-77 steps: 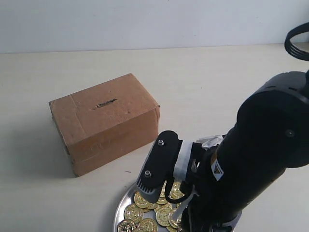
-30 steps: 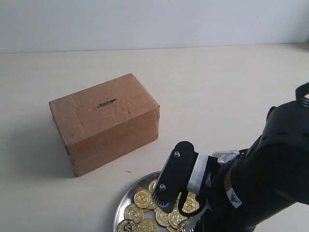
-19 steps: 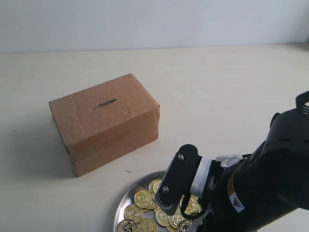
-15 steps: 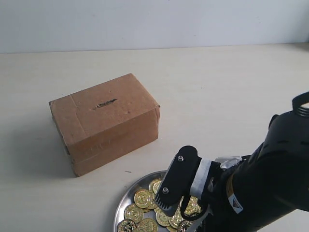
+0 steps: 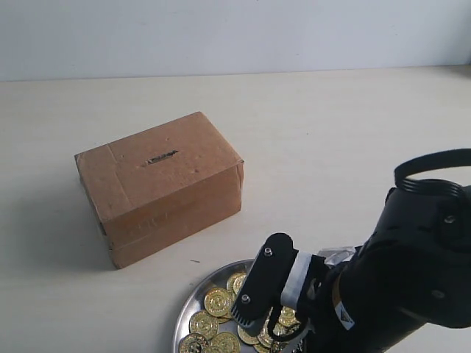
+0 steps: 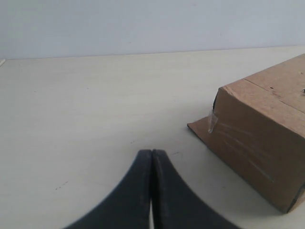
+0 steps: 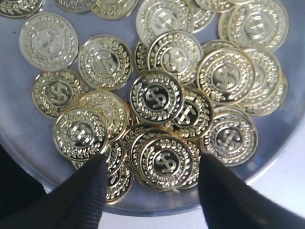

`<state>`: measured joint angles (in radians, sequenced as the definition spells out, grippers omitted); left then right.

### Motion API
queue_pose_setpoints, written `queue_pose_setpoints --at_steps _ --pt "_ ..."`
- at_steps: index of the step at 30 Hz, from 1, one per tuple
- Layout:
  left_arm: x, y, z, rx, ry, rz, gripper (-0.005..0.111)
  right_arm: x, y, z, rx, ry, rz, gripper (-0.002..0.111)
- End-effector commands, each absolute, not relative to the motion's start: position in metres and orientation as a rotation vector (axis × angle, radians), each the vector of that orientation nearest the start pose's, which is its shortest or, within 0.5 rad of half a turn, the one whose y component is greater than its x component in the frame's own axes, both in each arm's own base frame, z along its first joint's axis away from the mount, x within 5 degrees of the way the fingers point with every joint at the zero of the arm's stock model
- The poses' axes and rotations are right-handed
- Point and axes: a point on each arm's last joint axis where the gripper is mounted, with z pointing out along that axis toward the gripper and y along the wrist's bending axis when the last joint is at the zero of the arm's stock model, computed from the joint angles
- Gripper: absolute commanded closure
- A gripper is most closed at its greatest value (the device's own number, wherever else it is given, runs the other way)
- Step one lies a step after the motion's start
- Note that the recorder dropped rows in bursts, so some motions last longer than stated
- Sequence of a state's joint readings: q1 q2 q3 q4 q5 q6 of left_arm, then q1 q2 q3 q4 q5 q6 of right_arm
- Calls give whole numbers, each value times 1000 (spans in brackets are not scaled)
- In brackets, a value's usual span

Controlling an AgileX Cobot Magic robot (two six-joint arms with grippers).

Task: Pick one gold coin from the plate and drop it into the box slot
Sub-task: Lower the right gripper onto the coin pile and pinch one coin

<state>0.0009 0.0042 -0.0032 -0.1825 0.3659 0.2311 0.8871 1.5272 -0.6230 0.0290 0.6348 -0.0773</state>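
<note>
1. You have a pale cream table (image 5: 331, 125), matte and smooth, with a plain light wall (image 5: 221, 33) behind it.
2. The box (image 5: 158, 187) stands on the left-centre of the table in the exterior view, set at an angle to the table's far edge. Its long axis runs left to right, rising slightly toward the far right.
3. The slot (image 5: 162, 157) is cut in the box's top face, near the middle. It is a short dark slit with rough edges, and it runs parallel to the box's long sides.
4. The box is brown cardboard, rectangular and sealed with tape. The left wrist view shows one of its corners (image 6: 262, 138) with clear tape glinting on it.
5. The plate (image 5: 193, 309) lies near the front edge, in front and to the right of the box and apart from it. It is round, shiny metal with a shallow rim (image 7: 267, 162).
6. The gold coins (image 7: 157, 98) are embossed with a dollar sign inside a wreath, and they overlap in a loose heap.
7. Your right gripper (image 7: 152, 164) hangs over the plate with its dark fingers about half open. They straddle a few coins near the rim and grip nothing.
8. Your left gripper (image 6: 151, 157) is fully closed, tips pressed together and empty, well above bare table beside the box.
</note>
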Motion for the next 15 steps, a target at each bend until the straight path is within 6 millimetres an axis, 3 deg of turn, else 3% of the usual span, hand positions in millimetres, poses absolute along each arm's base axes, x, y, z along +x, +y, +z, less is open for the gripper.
queue_pose_setpoints --at_steps 1,15 --pt "53 -6 182 92 1831 -26 107 143 174 143 -1382 2702 84 54" --pt "53 -6 182 92 1831 -26 107 144 172 142 -1362 2722 34 54"
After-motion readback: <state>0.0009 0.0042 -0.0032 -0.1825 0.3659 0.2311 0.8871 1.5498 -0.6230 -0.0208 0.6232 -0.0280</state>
